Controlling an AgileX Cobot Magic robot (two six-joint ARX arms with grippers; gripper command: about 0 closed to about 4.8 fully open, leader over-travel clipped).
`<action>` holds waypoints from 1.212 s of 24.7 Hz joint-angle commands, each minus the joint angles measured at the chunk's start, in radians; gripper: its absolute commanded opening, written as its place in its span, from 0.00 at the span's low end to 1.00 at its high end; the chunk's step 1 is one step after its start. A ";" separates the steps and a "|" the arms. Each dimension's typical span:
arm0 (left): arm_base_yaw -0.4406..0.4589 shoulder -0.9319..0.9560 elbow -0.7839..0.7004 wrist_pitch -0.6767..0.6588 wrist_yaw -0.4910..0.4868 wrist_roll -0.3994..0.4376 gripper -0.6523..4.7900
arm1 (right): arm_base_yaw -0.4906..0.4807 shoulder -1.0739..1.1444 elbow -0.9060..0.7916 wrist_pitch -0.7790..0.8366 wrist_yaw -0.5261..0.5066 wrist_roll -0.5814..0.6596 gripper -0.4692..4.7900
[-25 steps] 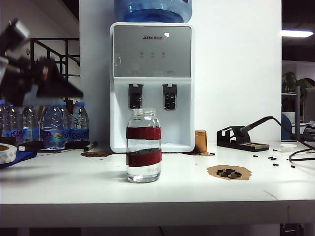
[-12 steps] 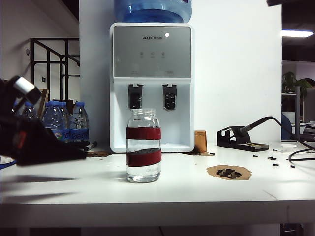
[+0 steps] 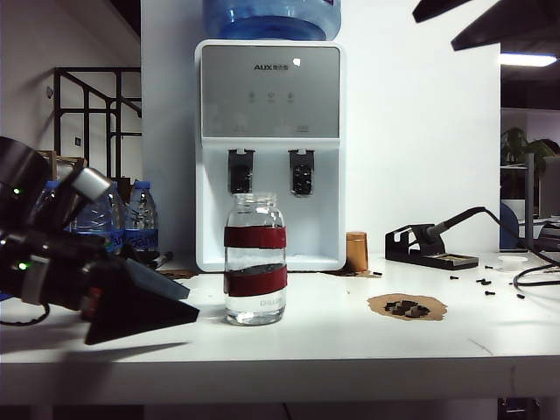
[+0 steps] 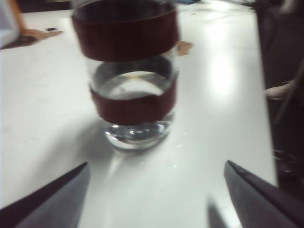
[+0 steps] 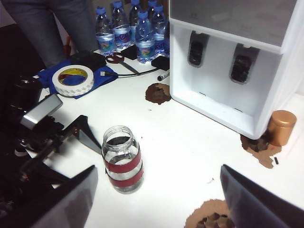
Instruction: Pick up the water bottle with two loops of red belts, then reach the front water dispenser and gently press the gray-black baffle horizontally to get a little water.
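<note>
The water bottle [image 3: 255,258], a clear jar with two dark-red bands and a little water in it, stands upright on the white table in front of the water dispenser [image 3: 271,87]. Two gray-black baffles [image 3: 241,171] [image 3: 301,171] hang under its gray panel. My left gripper [image 3: 179,302] is low over the table, left of the bottle and apart from it, open and pointing at it. In the left wrist view the bottle [image 4: 128,80] stands beyond the open gripper [image 4: 157,164]. My right gripper [image 3: 433,31] hangs open high at the right, looking down on the bottle [image 5: 122,159] and dispenser [image 5: 237,99].
Blue-capped plastic bottles [image 3: 131,219] stand at the back left. Right of the dispenser are a copper-coloured can [image 3: 356,251], a soldering station [image 3: 429,245] and a brown patch with small dark parts [image 3: 407,306]. A tape roll [image 5: 75,78] lies near a person's legs [image 5: 47,28].
My left arm has swung down from high at the left to table height and moved closer to the bottle. The right gripper's fingers have come into the top right of the exterior view.
</note>
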 commanded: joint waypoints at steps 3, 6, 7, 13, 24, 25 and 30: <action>-0.050 0.031 0.009 0.096 -0.116 -0.015 1.00 | 0.001 0.012 -0.063 0.177 -0.022 0.025 1.00; -0.071 0.040 0.033 0.140 -0.140 -0.072 1.00 | 0.001 0.011 -0.122 0.282 -0.023 0.062 1.00; -0.087 0.044 0.062 0.143 -0.177 -0.127 1.00 | 0.006 0.012 -0.132 0.288 -0.021 0.063 1.00; -0.119 0.057 0.127 0.140 -0.185 -0.218 1.00 | 0.017 0.014 -0.134 0.339 -0.069 0.063 1.00; -0.181 0.057 0.127 0.142 -0.185 -0.219 1.00 | 0.017 0.019 -0.134 0.354 -0.083 0.079 1.00; -0.185 0.057 0.127 0.151 -0.185 -0.219 1.00 | 0.017 0.019 -0.134 0.354 -0.083 0.084 1.00; -0.231 0.066 0.129 0.185 -0.280 -0.219 1.00 | 0.017 0.021 -0.134 0.339 -0.083 0.085 1.00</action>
